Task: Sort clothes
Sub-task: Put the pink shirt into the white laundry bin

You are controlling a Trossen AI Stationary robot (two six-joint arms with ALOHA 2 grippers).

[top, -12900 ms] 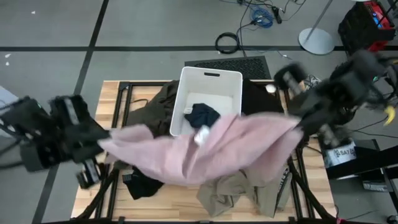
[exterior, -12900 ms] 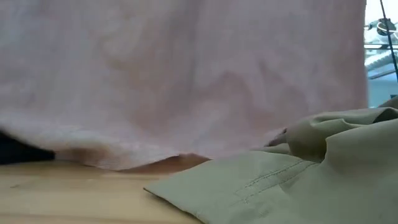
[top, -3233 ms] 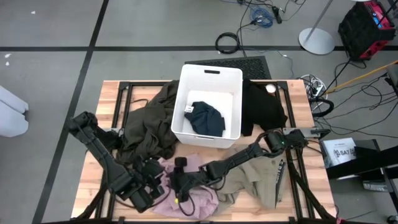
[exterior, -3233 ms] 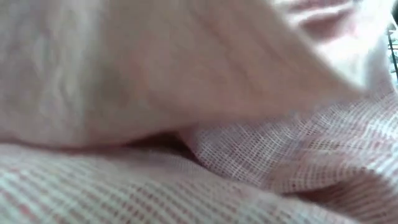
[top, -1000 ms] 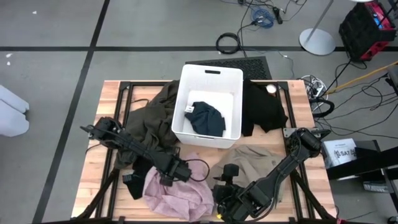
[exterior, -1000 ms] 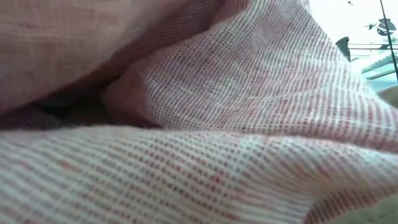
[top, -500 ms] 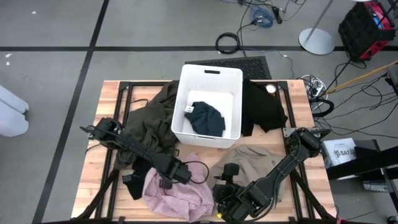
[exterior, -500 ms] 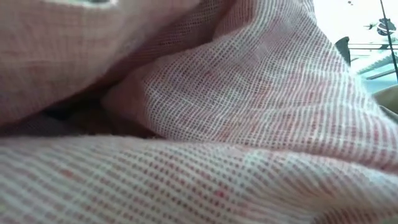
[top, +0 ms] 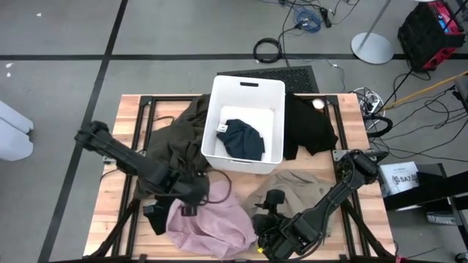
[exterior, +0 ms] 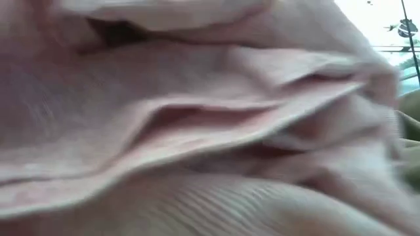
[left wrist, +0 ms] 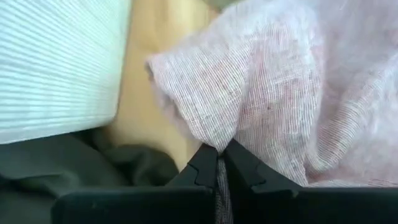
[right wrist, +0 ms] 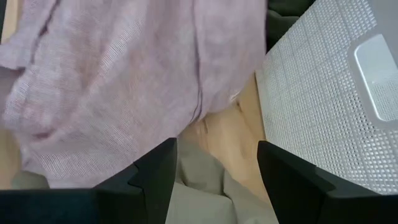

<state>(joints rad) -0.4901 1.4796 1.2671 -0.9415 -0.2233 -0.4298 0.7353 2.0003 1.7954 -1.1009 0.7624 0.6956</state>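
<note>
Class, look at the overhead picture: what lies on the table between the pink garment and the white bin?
In the high view, a narrow strip of bare wooden table separates the pink garment from the white bin; a dark cable loop from the left gripper crosses it.

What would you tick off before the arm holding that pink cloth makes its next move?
1. Left gripper jaws shut on the pale pink woven fabric garment: ok.
2. Right gripper jaws open, holding nothing: ok.
3. White rectangular plastic bin has room; only a navy blue garment inside: ok.
4. Pink garment free of the khaki tan garment: cannot tell.
5. Grip deep enough to lift: cannot tell.
</note>
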